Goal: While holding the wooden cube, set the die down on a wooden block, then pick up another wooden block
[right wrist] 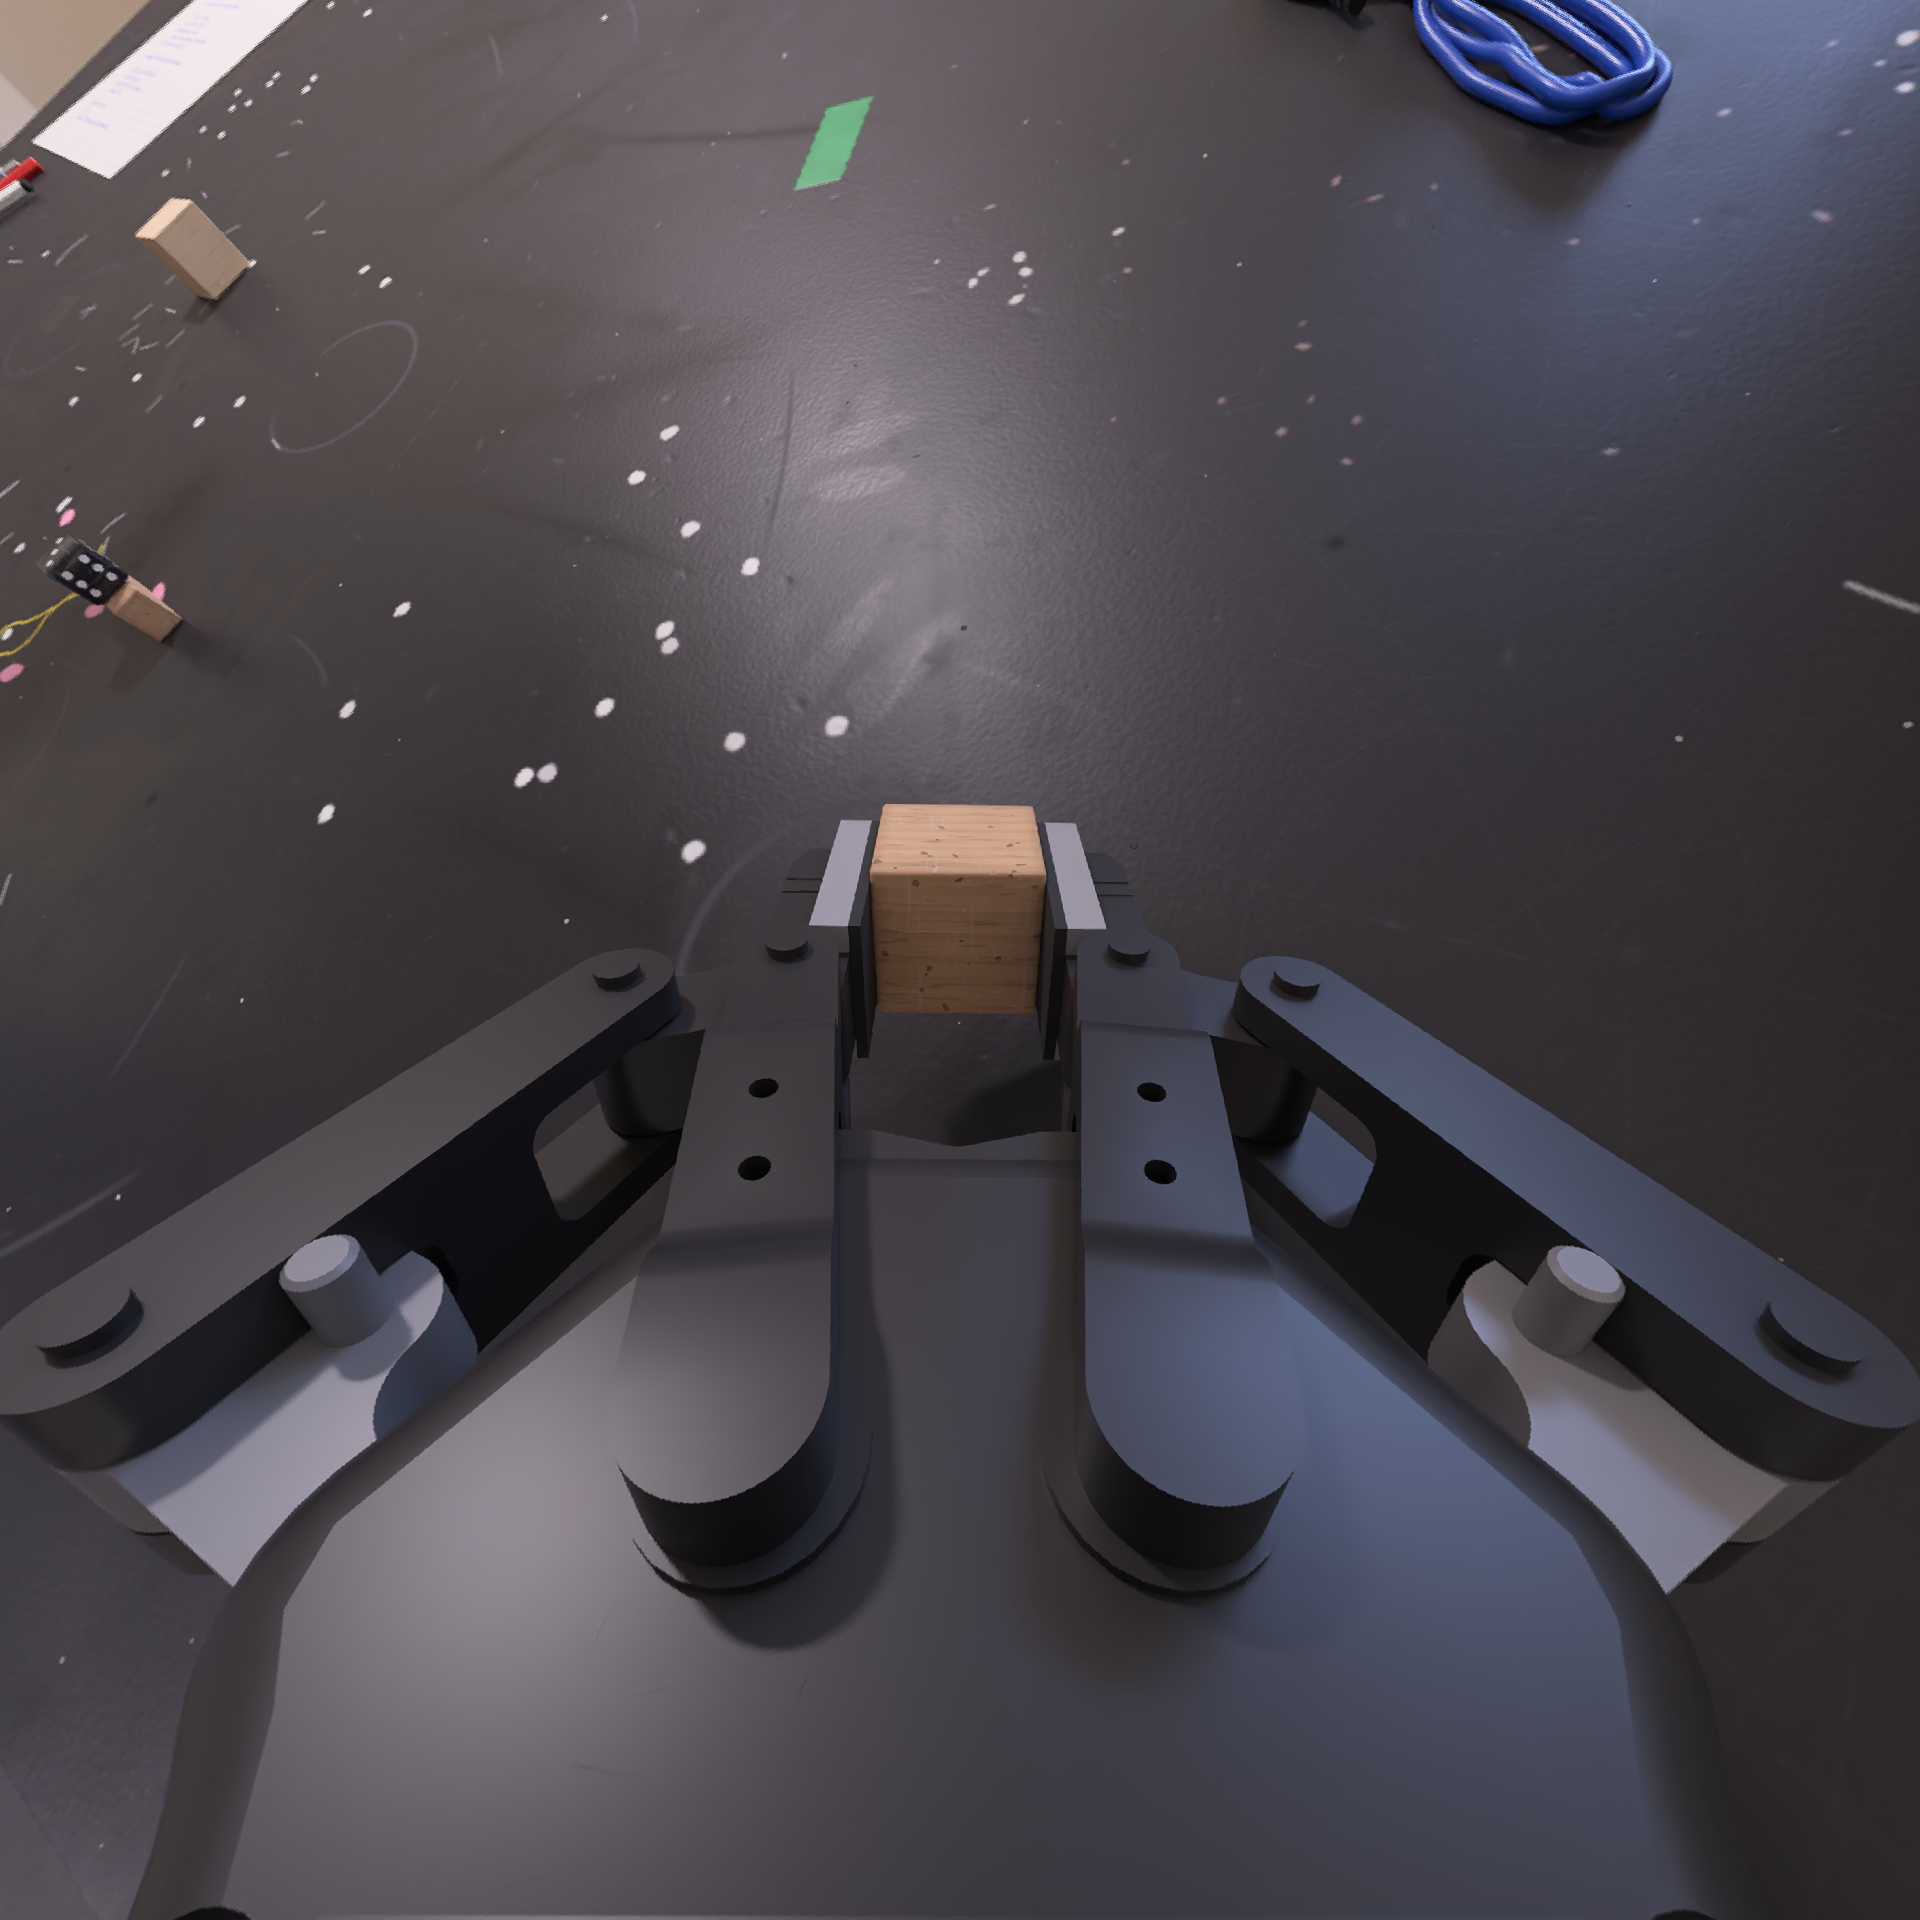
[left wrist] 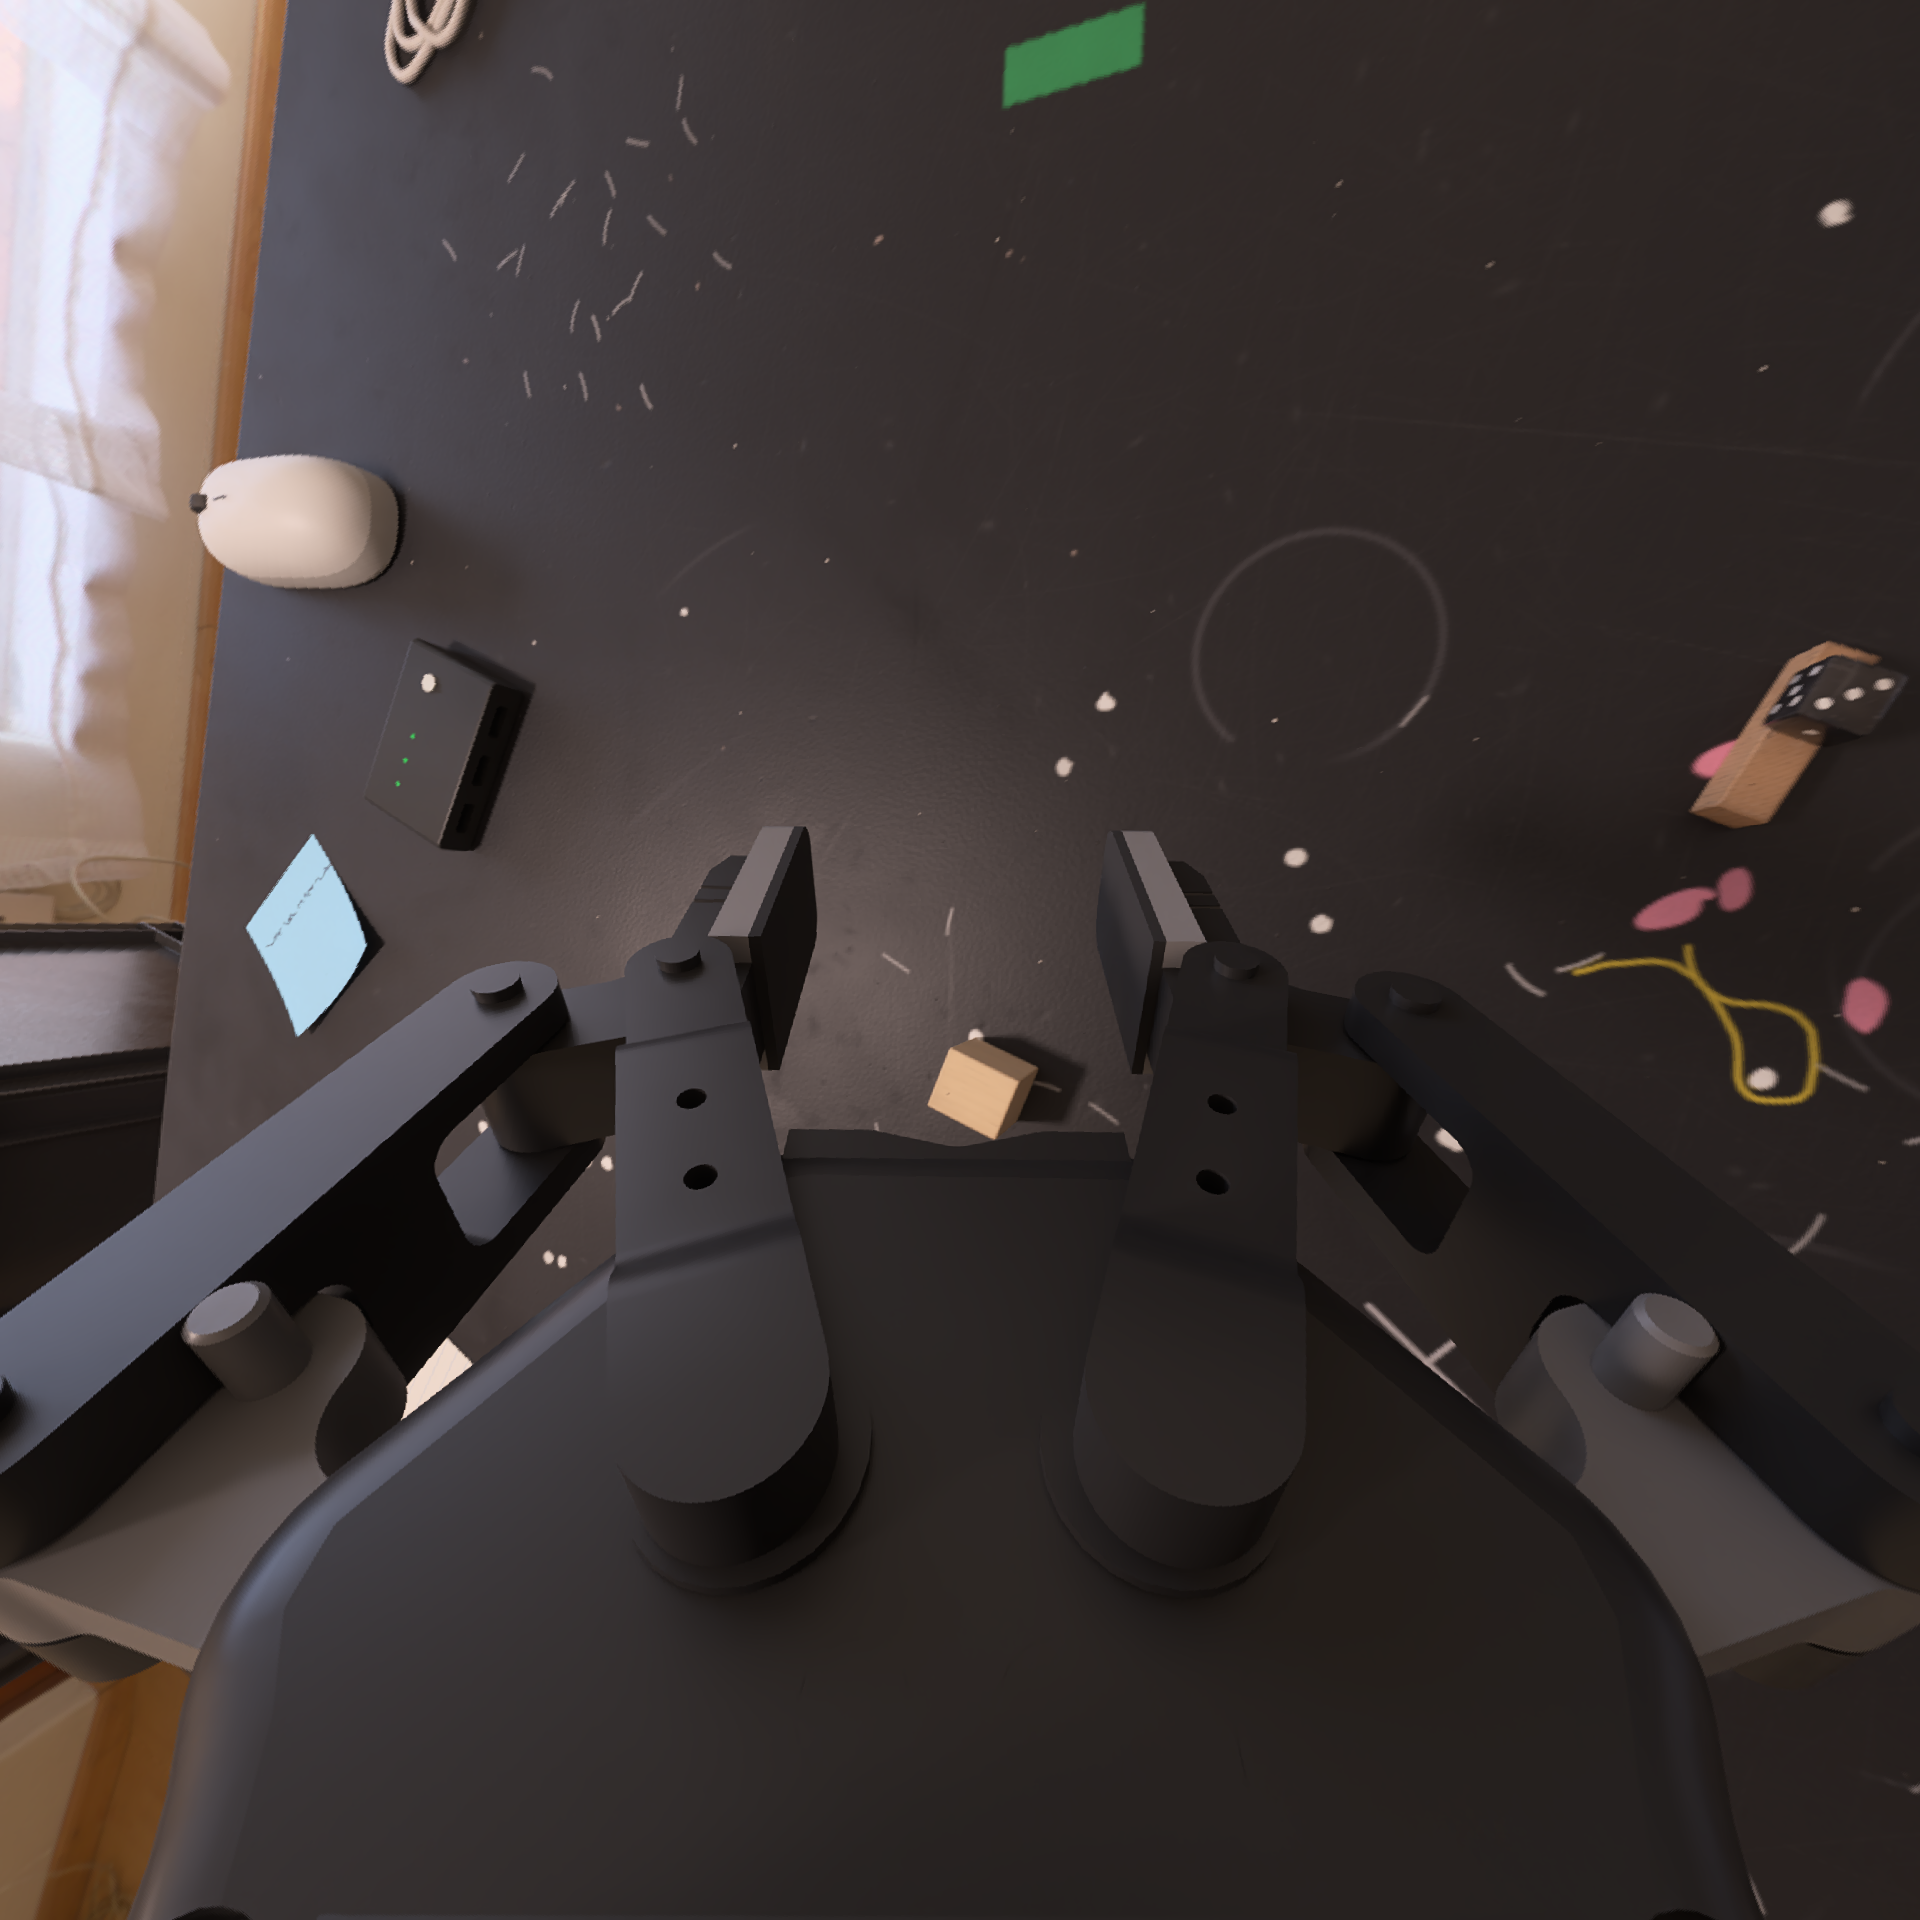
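Right gripper (right wrist: 956,914) fingers around wooden cube (right wrist: 956,904) (left's apart)

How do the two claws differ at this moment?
The right claw is shut on the wooden cube; the left claw is open and empty. The left claw has a wooden block on the table below it; the right has none. Both point down at the table.

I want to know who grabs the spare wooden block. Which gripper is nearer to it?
Left. The open left gripper hangs just above the spare wooden block; the right gripper, shut on the wooden cube, sees that block far off.
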Robot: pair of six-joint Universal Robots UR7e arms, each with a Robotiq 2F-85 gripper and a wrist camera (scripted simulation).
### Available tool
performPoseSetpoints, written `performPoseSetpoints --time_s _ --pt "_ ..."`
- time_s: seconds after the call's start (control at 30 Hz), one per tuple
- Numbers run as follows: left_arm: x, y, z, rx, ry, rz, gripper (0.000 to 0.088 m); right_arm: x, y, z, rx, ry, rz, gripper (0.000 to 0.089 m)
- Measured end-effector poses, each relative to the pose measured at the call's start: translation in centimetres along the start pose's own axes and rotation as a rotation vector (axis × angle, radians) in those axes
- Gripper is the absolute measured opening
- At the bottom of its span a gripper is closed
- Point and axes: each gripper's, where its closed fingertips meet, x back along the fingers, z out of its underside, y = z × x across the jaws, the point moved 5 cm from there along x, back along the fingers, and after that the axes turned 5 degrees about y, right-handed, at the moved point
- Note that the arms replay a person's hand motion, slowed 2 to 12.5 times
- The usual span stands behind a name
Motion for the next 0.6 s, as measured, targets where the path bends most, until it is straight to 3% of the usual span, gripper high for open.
performPoseSetpoints --time_s 0.6 --pt "-2.1 4.8 1.6 -0.005 0.138 -0.050 0.0496 0.0 0.0 0.0 0.000 -0.004 0.000 0.0250"
